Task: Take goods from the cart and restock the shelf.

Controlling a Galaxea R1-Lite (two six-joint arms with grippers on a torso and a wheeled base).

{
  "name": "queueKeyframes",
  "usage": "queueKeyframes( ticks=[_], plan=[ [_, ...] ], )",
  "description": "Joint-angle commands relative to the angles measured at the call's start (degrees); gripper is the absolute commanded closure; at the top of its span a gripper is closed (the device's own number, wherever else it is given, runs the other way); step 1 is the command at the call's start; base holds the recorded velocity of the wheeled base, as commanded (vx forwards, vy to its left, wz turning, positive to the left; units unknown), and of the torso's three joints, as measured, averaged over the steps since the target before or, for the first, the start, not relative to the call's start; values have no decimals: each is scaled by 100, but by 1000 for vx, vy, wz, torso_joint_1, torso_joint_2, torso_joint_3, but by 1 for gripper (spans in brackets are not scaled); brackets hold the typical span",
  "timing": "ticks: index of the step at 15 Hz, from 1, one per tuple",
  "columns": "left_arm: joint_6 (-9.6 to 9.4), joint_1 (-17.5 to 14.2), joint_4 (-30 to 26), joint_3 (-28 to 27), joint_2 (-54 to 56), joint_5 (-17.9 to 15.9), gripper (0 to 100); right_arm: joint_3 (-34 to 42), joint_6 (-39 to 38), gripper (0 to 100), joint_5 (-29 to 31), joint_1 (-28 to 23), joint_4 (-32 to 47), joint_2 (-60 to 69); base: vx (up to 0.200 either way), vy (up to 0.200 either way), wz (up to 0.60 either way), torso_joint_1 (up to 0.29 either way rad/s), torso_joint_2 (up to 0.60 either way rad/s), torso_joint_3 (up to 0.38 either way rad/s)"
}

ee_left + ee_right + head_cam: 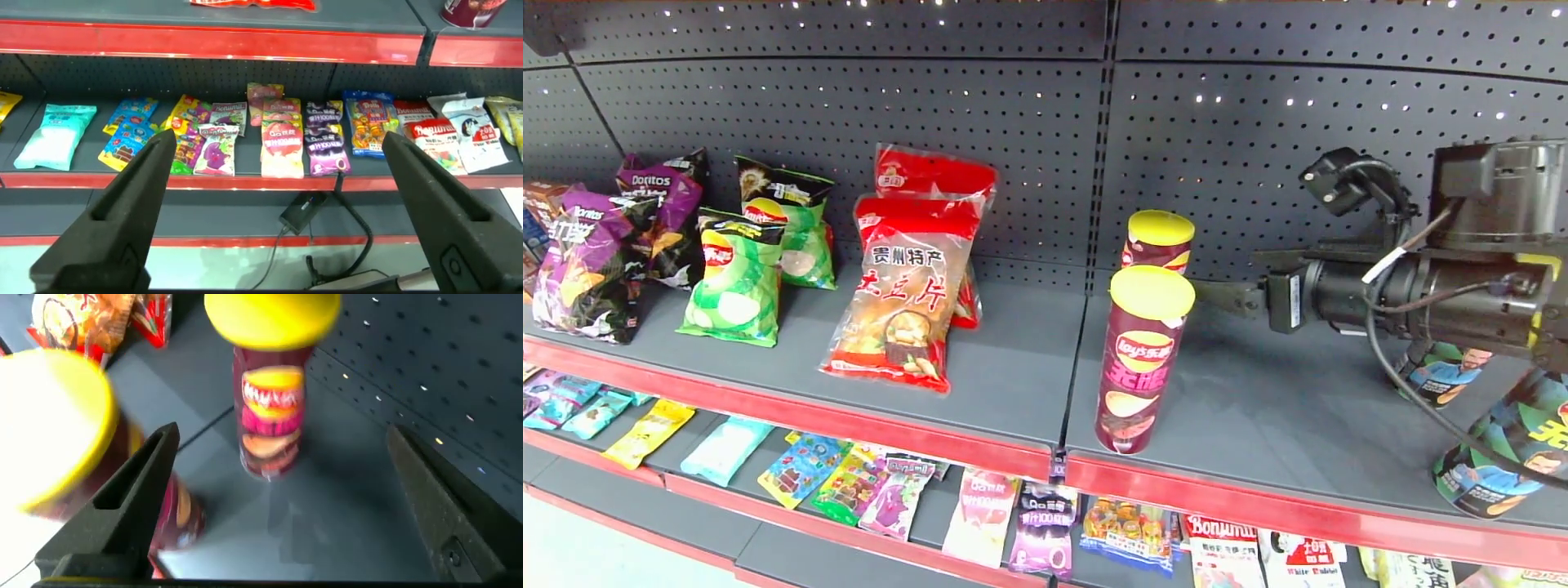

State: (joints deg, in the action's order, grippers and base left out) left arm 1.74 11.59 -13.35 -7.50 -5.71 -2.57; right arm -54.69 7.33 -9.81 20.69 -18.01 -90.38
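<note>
Two maroon chip cans with yellow lids stand upright on the grey shelf (1282, 408). The front can (1137, 363) is near the red shelf edge and the rear can (1156, 238) is by the pegboard. My right gripper (1205, 292) comes in from the right at lid height, open and holding nothing. In the right wrist view the rear can (270, 416) stands just beyond that gripper (282, 434), with the front can (57, 425) close beside one finger. My left gripper (278, 143) hangs open and holds nothing, facing the lower shelves.
Red snack bags (907, 302), green chip bags (739, 278) and purple chip bags (596, 253) fill the shelf's left half. Two blue-green cans (1499, 457) stand under my right arm. Candy packets (282, 135) line the lower shelf, with a black cable (310, 212) below.
</note>
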Motion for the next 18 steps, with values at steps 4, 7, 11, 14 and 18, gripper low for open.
queueKeyframes(
  ticks=[4,7,11,14,18],
  plan=[
    [1,1,-1,3,-10,2,0,1057,23,0,-214,-56,-10,1102,0,0,0,0,0,0],
    [1,1,-1,3,-10,2,0,1637,23,0,-557,-65,-36,1453,0,0,0,0,0,0],
    [1,1,8,3,-10,-50,0,1865,269,0,-1321,-12,-115,1321,0,0,0,0,0,0],
    [1,1,-1,3,-10,-50,0,1698,287,0,-1567,102,-502,882,0,0,0,0,0,0],
    [1,1,8,3,-10,-50,0,1487,287,0,-1726,304,-731,434,0,0,0,0,0,0]
  ],
)
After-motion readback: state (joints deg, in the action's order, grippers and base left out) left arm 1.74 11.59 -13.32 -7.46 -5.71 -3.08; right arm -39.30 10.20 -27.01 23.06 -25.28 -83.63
